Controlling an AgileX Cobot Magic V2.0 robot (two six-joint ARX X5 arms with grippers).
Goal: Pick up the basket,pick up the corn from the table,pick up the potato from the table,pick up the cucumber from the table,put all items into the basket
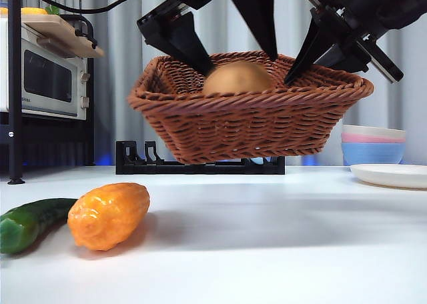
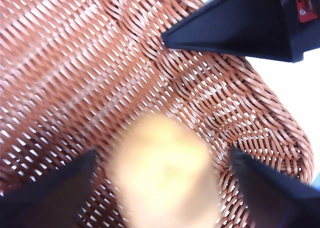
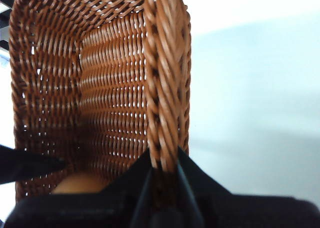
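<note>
Basket (image 1: 250, 121) hanging above table (image 1: 267, 251): our right gripper (image 3: 162, 170) pinching rim. Our left gripper (image 2: 162, 175) straddling potato (image 2: 162, 173) inside, jaws parted. Corn (image 1: 108, 215), cucumber (image 1: 30, 223) lying below.

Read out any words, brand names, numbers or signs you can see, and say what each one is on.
Nothing can be read for certain.
Microwave: a small dark mark low on its front, too small and blurred to read.
Basket, corn, cucumber, potato, stacked bowls: no text.
</note>
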